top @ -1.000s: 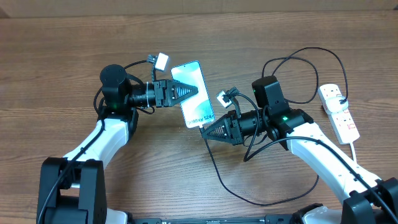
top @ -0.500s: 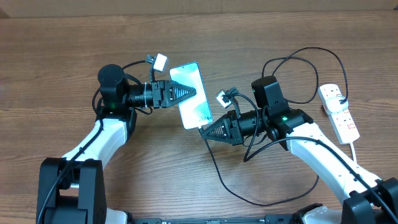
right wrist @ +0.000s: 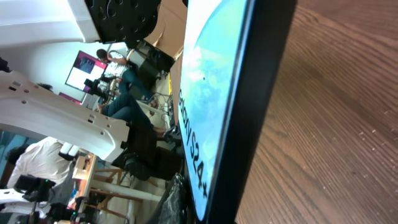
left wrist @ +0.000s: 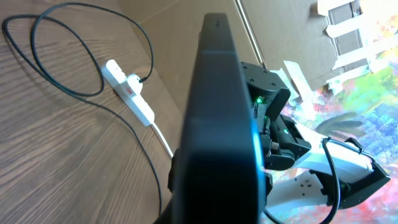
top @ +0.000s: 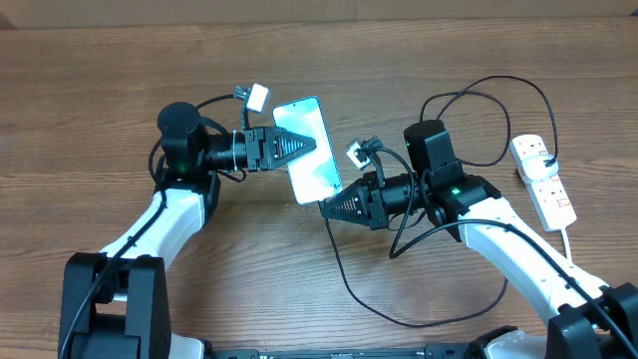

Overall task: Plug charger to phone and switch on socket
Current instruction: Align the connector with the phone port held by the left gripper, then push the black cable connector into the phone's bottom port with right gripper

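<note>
Left gripper (top: 309, 147) tight on phone's (top: 317, 176) side (screen up); right gripper (top: 326, 206), opposite, tight on charger (top: 343, 282)

Phone (right wrist: 214, 106) fills the centre of the frame, seen nearly edge-on at close range. Light blue screen faces left, "Galaxy S24" lettering near its lower end; dark edge faces right. Wooden desk (right wrist: 336, 124) lies behind it. White arm segment (right wrist: 62, 121) at left.
</note>
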### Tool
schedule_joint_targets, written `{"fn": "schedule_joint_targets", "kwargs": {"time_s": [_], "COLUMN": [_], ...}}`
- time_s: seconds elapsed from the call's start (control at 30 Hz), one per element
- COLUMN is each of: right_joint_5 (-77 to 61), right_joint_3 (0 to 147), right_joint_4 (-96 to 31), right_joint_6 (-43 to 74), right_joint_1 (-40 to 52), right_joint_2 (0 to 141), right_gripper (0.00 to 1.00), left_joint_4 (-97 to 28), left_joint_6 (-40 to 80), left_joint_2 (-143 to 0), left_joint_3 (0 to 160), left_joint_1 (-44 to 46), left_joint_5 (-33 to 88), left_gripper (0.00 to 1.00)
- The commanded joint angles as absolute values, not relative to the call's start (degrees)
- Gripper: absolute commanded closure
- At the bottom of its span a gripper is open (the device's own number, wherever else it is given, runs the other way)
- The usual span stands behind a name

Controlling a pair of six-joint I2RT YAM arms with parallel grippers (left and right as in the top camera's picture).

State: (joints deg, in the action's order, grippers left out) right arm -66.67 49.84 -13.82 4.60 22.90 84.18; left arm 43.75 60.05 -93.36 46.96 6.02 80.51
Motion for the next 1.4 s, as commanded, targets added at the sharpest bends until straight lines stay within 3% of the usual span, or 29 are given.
{"fn": "schedule_joint_targets", "kwargs": {"time_s": [0.0, 0.17, 0.37, 0.5, 0.67, 0.77, 0.97, 1.17, 1.37], "right_joint_5": [-65.8, -63.5, -63.4, -63.5, -63.5, -61.1, -28.9, -25.8, -25.6], "right_joint_3": [50.7, 50.7, 50.7, 50.7, 50.7, 50.8, 51.4, 54.0, 53.5], "right_joint_4": [-10.9, -11.7, -16.4, -18.6, -20.2, -20.1, -21.7, -29.0, -32.5], "right_joint_6": [5.2, 6.2, 6.0, 6.0, 3.8, 1.1, 2.0, 3.2, 3.2], "right_joint_1": [22.8, 22.8, 22.8, 22.8, 22.4, 21.6, 20.9, 22.5, 30.3], "right_joint_2": [84.2, 84.2, 84.2, 84.2, 84.2, 84.1, 83.6, 80.0, 78.3], "right_gripper": [0.96, 0.93, 0.53, 0.38, 0.19, 0.00, 0.00, 0.00, 0.00], "left_joint_4": [43.5, 43.5, 43.5, 41.6, 27.3, 16.4, 13.3, 9.6, 9.5], "left_joint_6": [59.3, 59.0, 54.4, 50.9, 41.5, 37.1, 35.3, 36.0, 37.1], "left_joint_2": [-93.3, -93.3, -93.3, -93.3, -93.3, -93.3, -93.3, -93.3, -93.3], "left_joint_3": [47.4, 47.4, 47.4, 47.4, 47.4, 47.4, 47.4, 47.4, 47.4], "left_joint_1": [8.6, 8.6, 7.1, 6.3, 6.3, 6.3, 6.3, 6.3, 6.3], "left_joint_5": [83.5, 84.5, 82.0, 77.7, 70.1, 64.4, 64.2, 57.8, 57.0], "left_gripper": [0.96, 0.96, 0.96, 0.96, 0.96, 0.96, 0.96, 0.96, 0.96]}}
